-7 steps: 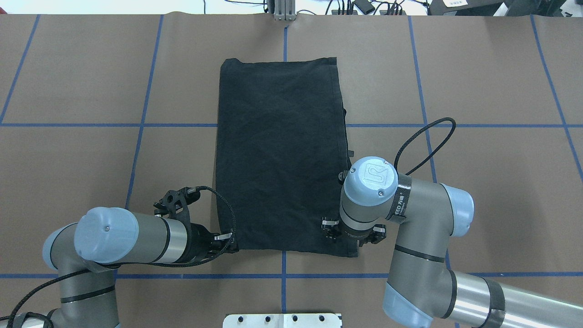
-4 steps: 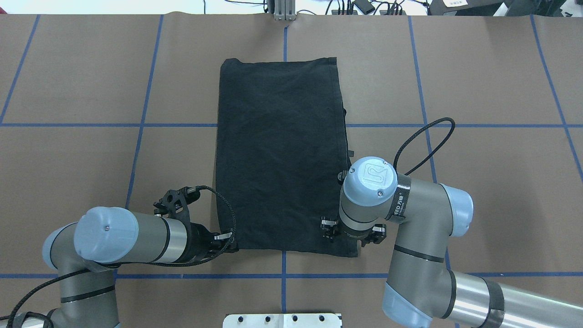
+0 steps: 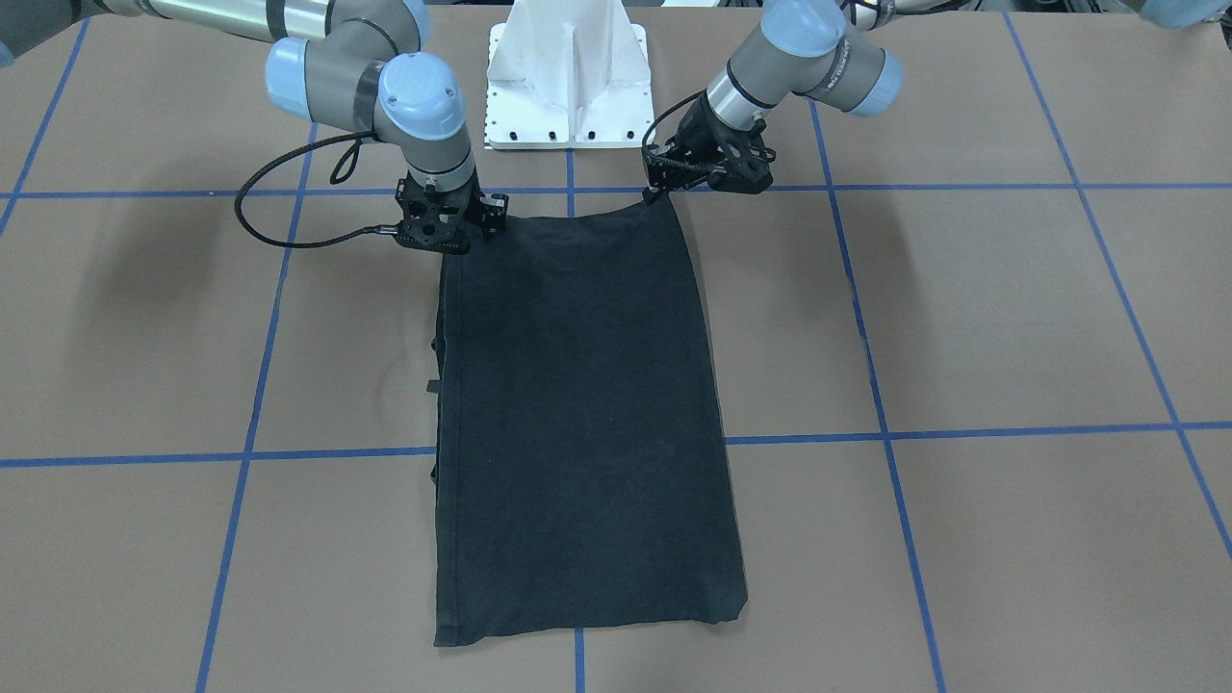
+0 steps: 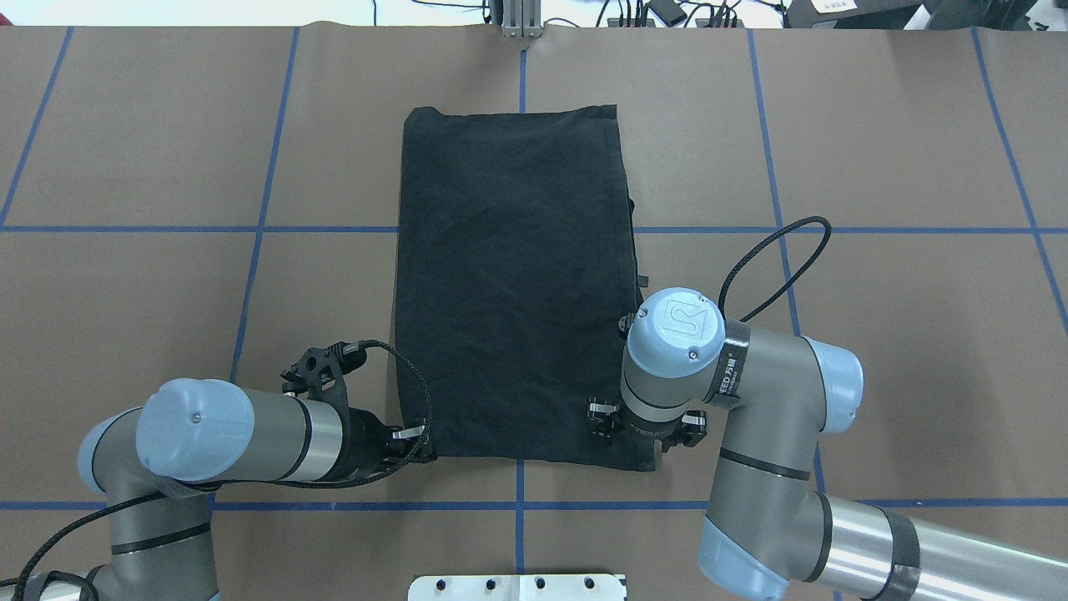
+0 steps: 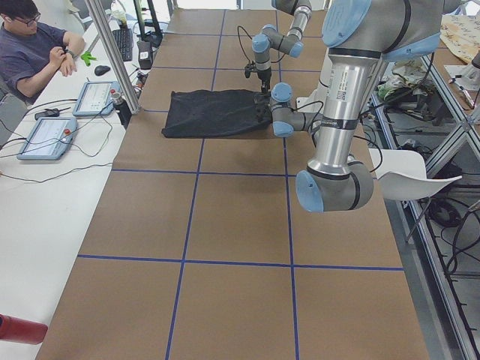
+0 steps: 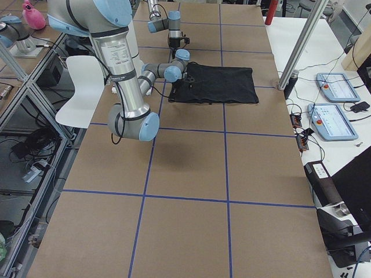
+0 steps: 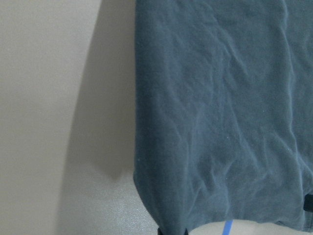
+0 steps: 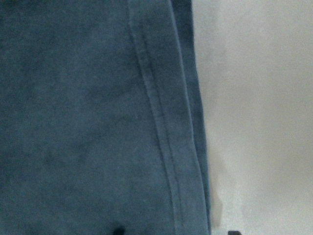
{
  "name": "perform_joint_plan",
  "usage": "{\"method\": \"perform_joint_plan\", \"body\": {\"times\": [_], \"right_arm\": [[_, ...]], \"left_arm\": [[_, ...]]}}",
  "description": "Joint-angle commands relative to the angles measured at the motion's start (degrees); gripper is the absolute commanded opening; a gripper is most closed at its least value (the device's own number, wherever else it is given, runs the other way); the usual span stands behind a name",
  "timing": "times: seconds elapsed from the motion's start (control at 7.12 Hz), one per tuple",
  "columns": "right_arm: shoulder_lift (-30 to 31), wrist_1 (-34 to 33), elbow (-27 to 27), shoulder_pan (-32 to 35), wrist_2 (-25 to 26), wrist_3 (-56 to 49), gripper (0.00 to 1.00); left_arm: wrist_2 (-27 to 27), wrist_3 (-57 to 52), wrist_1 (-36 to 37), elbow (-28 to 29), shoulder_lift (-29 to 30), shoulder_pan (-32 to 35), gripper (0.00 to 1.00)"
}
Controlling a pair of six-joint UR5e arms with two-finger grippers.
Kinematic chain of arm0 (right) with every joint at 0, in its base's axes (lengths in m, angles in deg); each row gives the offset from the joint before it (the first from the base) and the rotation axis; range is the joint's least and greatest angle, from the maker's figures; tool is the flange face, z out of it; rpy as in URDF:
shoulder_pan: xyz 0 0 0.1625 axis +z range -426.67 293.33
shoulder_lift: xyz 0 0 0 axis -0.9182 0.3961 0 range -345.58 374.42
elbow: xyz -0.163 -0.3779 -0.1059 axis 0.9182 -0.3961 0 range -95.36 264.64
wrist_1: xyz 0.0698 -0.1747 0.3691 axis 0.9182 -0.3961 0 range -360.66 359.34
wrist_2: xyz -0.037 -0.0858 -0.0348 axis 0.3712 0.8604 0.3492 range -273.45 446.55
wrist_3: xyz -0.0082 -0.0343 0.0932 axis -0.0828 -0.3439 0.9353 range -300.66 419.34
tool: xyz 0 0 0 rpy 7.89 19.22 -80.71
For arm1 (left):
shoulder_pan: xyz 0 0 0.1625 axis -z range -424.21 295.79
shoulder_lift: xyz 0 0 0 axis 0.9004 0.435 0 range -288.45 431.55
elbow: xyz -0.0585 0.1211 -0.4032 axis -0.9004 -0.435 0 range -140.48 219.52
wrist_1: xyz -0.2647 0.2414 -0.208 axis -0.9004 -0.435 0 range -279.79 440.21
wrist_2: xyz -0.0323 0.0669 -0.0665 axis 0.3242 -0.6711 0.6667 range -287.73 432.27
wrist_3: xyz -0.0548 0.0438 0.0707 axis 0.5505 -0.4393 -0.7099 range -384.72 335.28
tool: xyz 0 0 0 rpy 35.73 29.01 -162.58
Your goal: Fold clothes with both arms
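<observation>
The wrist views, closer than overhead, show the left pincer (image 7: 172, 230) clamping the T-shirt (image 7: 220, 122) corner and the right pincer (image 8: 174, 231) released astride its edge.

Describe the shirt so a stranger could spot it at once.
Find the brown table crossed by blue tape lines, then the white base plate at its edge. Straight out from that plate lies the shirt, with the left hand and right hand at its two near corners. It stands out as a long, plain black rectangle of cloth.
</observation>
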State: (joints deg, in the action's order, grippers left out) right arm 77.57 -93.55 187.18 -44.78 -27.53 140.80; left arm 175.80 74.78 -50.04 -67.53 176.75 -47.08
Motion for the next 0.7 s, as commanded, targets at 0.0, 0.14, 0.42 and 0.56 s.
{"method": "perform_joint_plan", "body": {"times": [0.0, 0.14, 0.42, 0.56], "right_arm": [[-0.2, 0.0, -0.1, -0.1, 0.0, 0.2, 0.6], [-0.1, 0.0, -0.1, -0.1, 0.0, 0.2, 0.59], [0.0, 0.0, -0.1, -0.1, 0.0, 0.2, 0.6], [0.0, 0.0, -0.1, 0.0, 0.0, 0.2, 0.6]], "left_arm": [[0.0, 0.0, 0.0, -0.1, 0.0, 0.0, 0.0], [0.0, 0.0, 0.0, 0.0, -0.1, 0.0, 0.0], [0.0, 0.0, 0.0, 0.0, -0.1, 0.0, 0.0], [0.0, 0.0, 0.0, 0.0, -0.1, 0.0, 0.0]]}}
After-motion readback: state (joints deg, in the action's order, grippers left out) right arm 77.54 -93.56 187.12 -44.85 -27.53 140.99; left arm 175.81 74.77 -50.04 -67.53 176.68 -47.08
